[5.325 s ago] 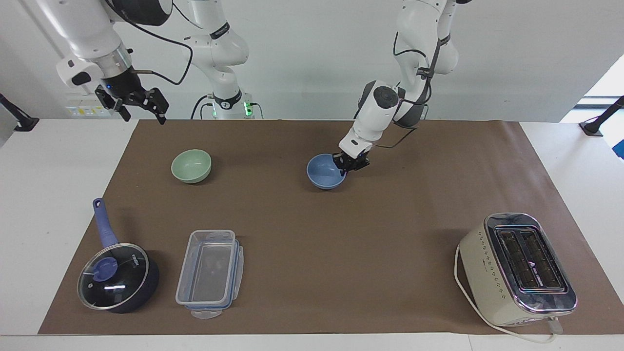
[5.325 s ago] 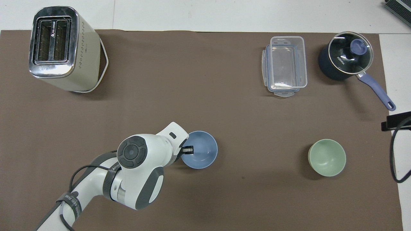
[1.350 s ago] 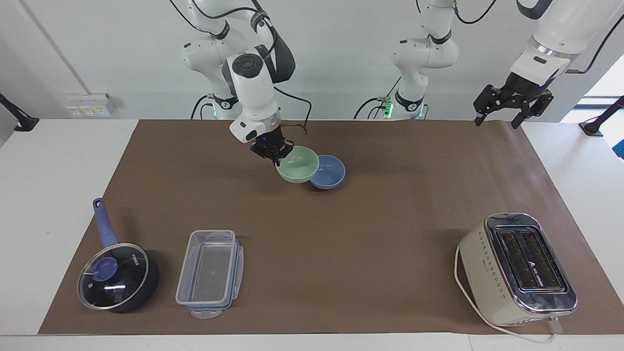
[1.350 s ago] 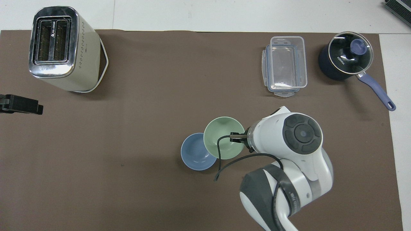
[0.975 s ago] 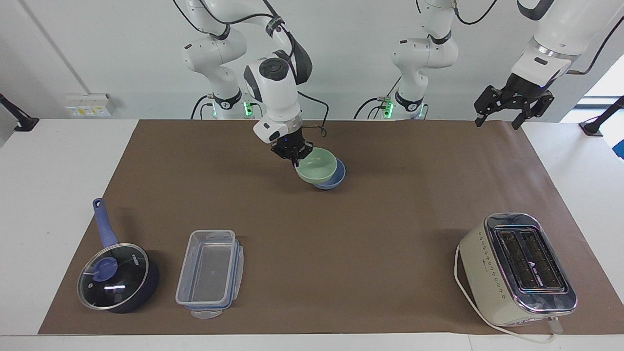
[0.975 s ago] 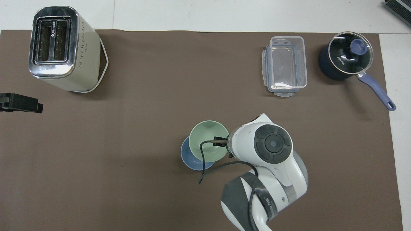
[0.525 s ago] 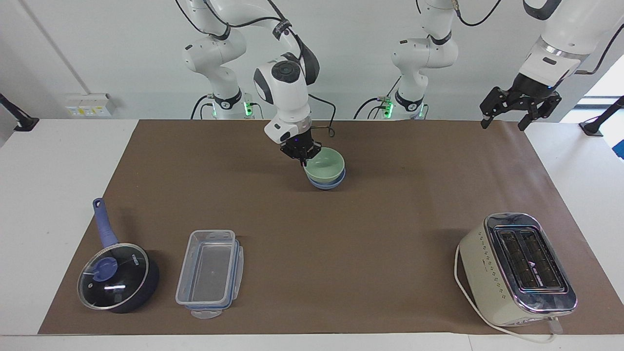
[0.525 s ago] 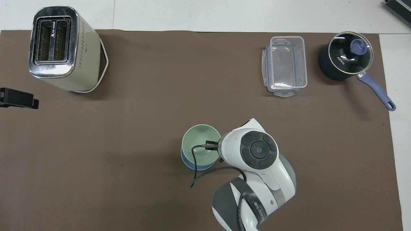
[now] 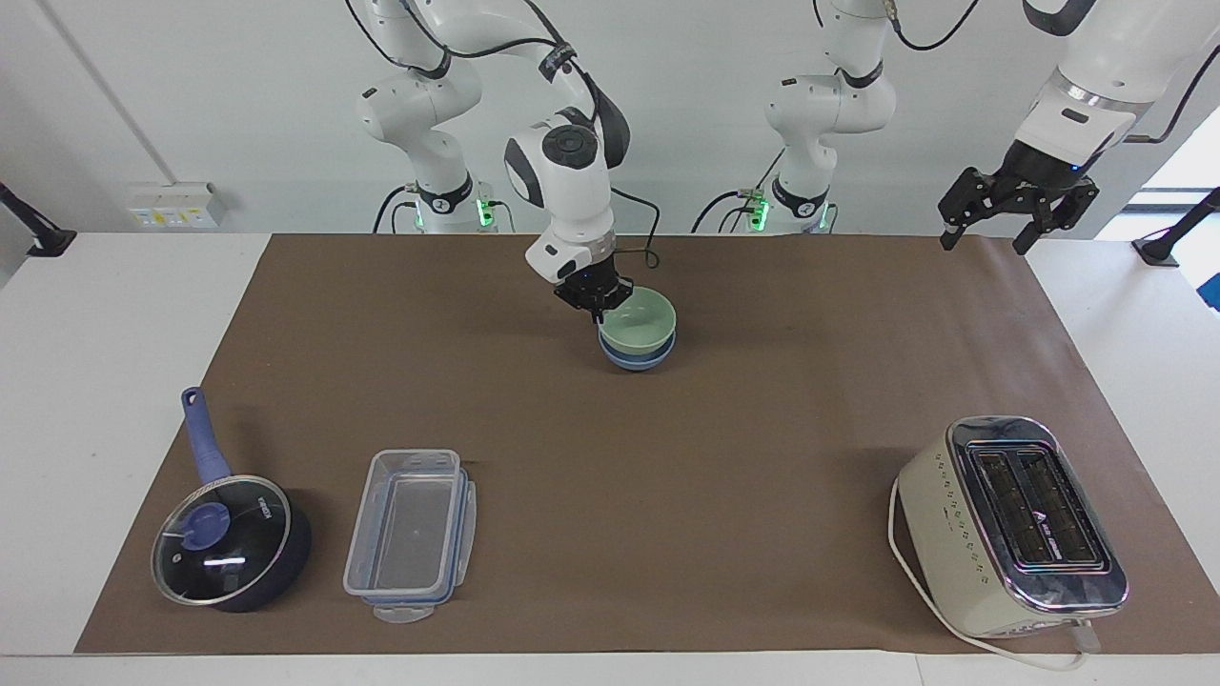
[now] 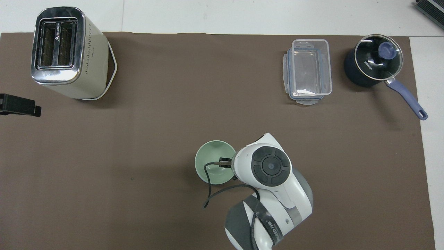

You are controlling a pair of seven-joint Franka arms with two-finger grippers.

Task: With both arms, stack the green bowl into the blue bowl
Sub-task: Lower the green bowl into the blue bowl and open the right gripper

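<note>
The pale green bowl sits nested in the blue bowl in the middle of the mat, on the side near the robots. Only a low band of the blue bowl shows under it in the facing view, and the overhead view hides it completely. My right gripper is shut on the green bowl's rim, on the side toward the right arm's end. My left gripper hangs open and empty in the air over the mat's edge at the left arm's end, waiting.
A cream toaster stands far from the robots at the left arm's end. A clear plastic container and a dark blue lidded saucepan lie far from the robots at the right arm's end. A brown mat covers the table.
My right gripper carried the green bowl sideways over the blue bowl and lowered it in, so the two now line up. The left gripper has opened, risen and moved aside.
</note>
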